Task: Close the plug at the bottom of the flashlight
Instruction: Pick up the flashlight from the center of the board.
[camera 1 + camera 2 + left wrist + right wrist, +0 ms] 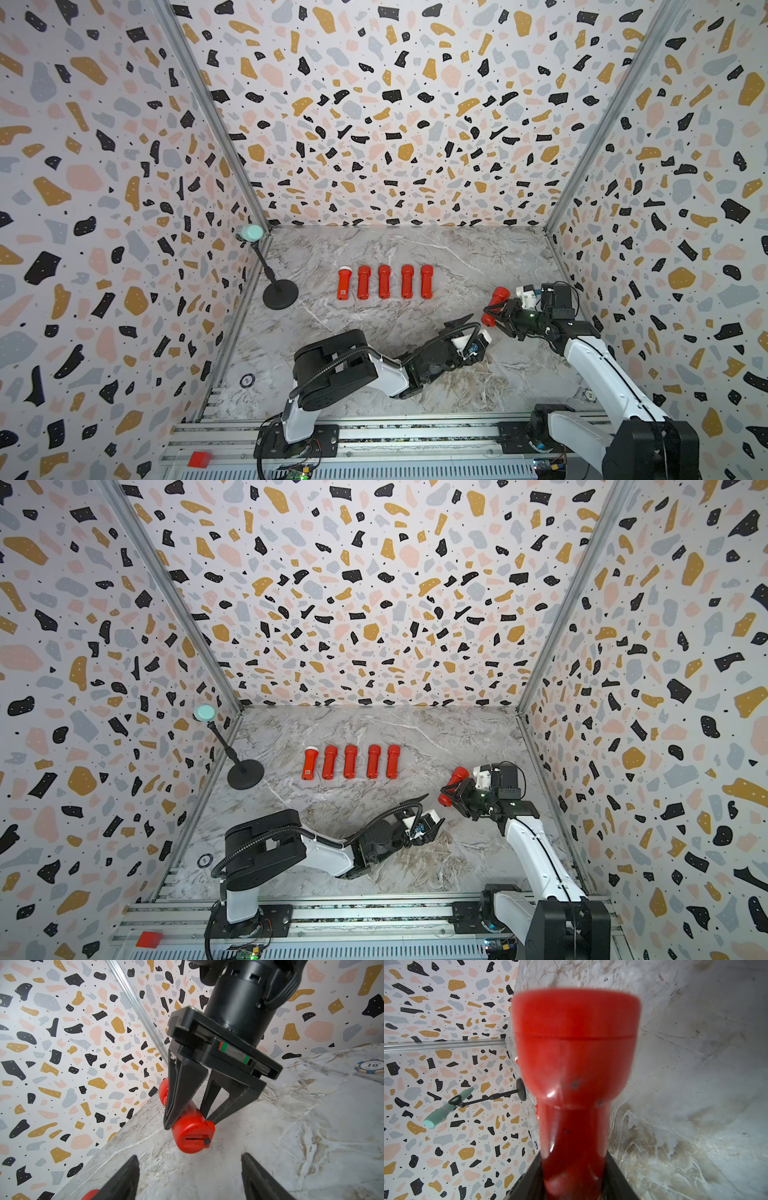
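Right claw [189,1122] grips the red flashlight [193,1136] mid-body; left claw [189,1159] stands wide and empty, near its bottom end.

6 flashlights [384,282], 1 mic [251,233], 2 chips [247,380], 1 red block [199,459].

poker chip [368,1066] is marked "10".

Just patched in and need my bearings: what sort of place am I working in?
Probably a robot test booth: patterned walls box in a marble tabletop, a metal rail runs along its front, and a microphone stands by one wall.
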